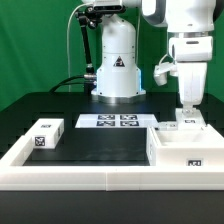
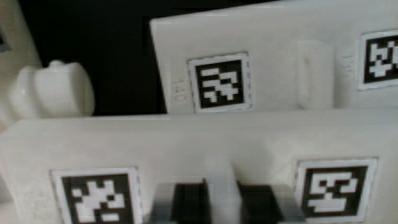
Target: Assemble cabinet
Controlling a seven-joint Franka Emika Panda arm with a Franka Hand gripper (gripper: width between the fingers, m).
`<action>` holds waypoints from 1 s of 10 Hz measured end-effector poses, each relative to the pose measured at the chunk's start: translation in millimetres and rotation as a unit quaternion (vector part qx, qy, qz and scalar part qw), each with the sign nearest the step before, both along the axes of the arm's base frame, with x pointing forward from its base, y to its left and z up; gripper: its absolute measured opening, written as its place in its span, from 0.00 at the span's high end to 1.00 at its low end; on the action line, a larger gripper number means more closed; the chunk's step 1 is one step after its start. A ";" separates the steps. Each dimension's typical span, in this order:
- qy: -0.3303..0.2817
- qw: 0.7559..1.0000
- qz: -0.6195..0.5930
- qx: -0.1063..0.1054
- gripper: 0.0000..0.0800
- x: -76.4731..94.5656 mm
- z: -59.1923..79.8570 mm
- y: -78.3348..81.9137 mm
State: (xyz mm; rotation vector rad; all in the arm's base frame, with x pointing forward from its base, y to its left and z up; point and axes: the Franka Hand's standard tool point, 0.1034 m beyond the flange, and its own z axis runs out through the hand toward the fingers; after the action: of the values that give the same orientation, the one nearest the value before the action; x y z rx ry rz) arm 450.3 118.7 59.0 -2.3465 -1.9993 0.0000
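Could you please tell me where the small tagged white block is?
The small block sits on the exterior view's left, against the white frame's left arm, well apart from the cabinet body.

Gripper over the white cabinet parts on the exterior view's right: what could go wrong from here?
1. The gripper is shut close against a tagged white part; a push or lift might skew it against the part behind, which stands very near.
2. The arm partly hides these parts in the exterior view, so a misfit could go unnoticed.
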 end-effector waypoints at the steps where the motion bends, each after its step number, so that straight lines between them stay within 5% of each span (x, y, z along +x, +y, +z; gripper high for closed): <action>1: 0.000 1.000 0.003 -0.001 0.91 0.4 0.8 -1.9; 10: 0.007 1.000 0.000 -0.004 0.91 1.8 5.6 1.2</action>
State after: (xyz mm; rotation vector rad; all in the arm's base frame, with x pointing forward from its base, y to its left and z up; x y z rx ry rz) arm 452.1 119.9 64.6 -2.3442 -1.9970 0.0237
